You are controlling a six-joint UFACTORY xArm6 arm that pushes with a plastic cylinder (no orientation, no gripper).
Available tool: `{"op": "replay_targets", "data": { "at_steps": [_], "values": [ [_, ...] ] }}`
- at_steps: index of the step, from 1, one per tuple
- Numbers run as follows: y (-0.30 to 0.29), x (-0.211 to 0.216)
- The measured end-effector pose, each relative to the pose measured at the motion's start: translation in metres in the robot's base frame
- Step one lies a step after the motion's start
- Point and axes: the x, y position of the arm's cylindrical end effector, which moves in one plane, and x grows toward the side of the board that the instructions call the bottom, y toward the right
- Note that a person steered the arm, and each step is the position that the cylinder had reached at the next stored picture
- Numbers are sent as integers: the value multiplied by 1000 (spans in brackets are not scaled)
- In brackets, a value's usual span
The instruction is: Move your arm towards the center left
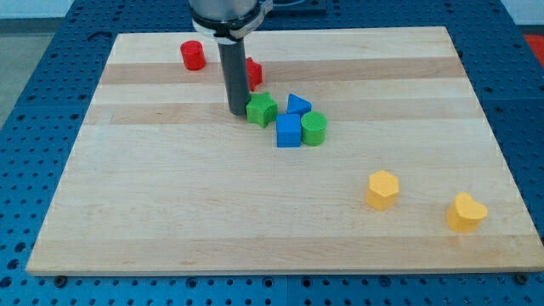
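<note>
My bench (pixel 170 212) is pale, smooth, matt wood in lengthwise strips. The green star block (pixel 262 110) and blue cube (pixel 288 132) look like smooth, matt plastic. My rod (pixel 234 76) is dark with a dull sheen.

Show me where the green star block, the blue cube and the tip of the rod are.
Green star block (pixel 262 109), camera view, on its top face.
Blue cube (pixel 288 130), camera view, on its top face.
My tip (pixel 235 112), camera view, the rod's very end.

Wooden board (pixel 170 212) carries red, green, blue, yellow blocks.
</note>
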Motion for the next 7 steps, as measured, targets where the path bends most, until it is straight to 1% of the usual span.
{"op": "replay_targets", "data": {
  "at_steps": [2,4,5,6,7],
  "values": [
    [41,1],
    [36,1],
    [22,2],
    [-23,47],
    [-27,81]
  ]
}}
